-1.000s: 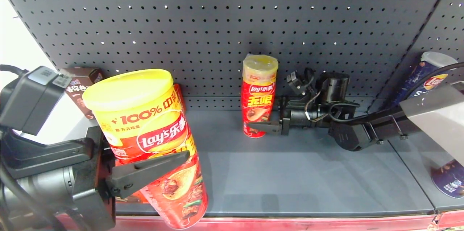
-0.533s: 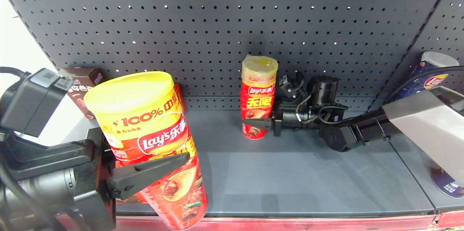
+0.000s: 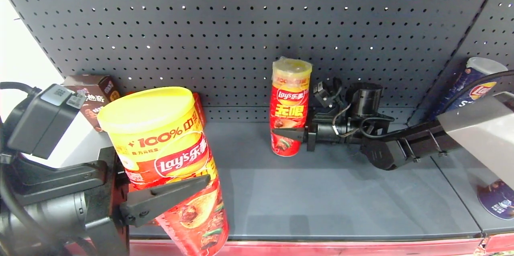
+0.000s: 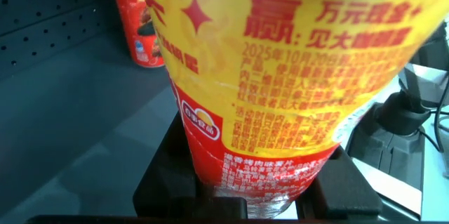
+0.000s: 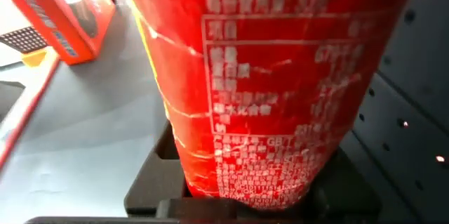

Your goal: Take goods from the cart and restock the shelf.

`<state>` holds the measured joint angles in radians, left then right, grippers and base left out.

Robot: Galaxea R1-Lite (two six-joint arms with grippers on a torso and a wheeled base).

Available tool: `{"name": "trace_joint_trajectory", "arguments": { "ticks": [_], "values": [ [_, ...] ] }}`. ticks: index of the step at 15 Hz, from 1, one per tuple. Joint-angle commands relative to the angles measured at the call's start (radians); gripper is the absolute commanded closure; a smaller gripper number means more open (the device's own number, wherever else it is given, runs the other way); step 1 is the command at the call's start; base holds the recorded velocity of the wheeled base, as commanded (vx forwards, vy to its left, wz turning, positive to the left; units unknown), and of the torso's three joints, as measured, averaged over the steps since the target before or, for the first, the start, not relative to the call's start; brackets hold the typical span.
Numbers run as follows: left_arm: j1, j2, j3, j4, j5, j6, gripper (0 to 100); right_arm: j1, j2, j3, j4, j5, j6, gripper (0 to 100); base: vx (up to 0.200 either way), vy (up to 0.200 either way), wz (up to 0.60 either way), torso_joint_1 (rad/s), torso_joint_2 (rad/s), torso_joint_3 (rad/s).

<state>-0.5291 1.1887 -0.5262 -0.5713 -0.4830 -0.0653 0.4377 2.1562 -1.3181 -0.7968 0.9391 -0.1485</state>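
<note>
1. head view has the right tool [image 3: 286, 131] closed around the lower half of the far chip can [image 3: 290, 103], with one finger across its front. the can is upright near the pegboard back panel [image 3: 241, 27], about midway along the shelf [image 3: 321, 191]. i cannot tell whether its base touches the shelf.
2. right wrist view agrees: the far chip can [image 5: 259, 76] sits gripped between the fingers, and an orange box [image 5: 63, 13] lies further along the shelf.
3. the left tool [image 3: 176, 185] is clamped on the middle of the near chip can [image 3: 168, 155], holding it roughly upright at the shelf's front left edge. left wrist view shows that can [image 4: 280, 76] seated between the fingers.
4. a brown snack box [image 3: 94, 93] sits at the back left, and a blue chip can [image 3: 470, 83] leans in the bay to the right.
5. the step in hand looks like grasping the far can at the back to move it forward. next it likely needs the base settled flat, the fingers opened, and a straight pull-out that does not clip the can. the near can then wants a spot beside it.
</note>
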Motion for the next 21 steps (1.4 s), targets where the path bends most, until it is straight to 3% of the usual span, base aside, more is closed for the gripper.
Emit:
{"name": "trace_joint_trajectory", "arguments": {
  "ticks": [1,6,11,16,21],
  "values": [
    [0.000,0.000,0.000,-0.013,0.000,-0.001,100,0.004,-0.154,0.138,-0.036,0.006,-0.003,100,0.000,0.000,0.00,0.000,0.00,0.000],
    [0.001,0.000,-0.003,-0.029,0.001,-0.004,100,0.038,-0.383,0.539,-0.226,0.001,-0.002,100,0.000,0.000,0.00,0.000,0.00,0.000],
    [0.000,0.000,-0.008,-0.030,0.003,-0.004,100,0.036,-0.346,0.813,-0.509,0.001,-0.005,100,0.000,0.000,0.00,0.000,0.00,0.000],
    [0.000,0.000,0.000,-0.030,0.006,-0.004,100,0.038,-0.191,0.843,-0.679,0.001,-0.002,100,0.000,0.000,0.00,0.000,0.00,0.000],
    [0.000,0.000,0.006,-0.030,0.006,-0.004,100,0.064,-0.180,0.849,-0.685,0.000,0.000,100,0.000,0.000,0.00,0.000,0.00,0.000]
  ]
}}
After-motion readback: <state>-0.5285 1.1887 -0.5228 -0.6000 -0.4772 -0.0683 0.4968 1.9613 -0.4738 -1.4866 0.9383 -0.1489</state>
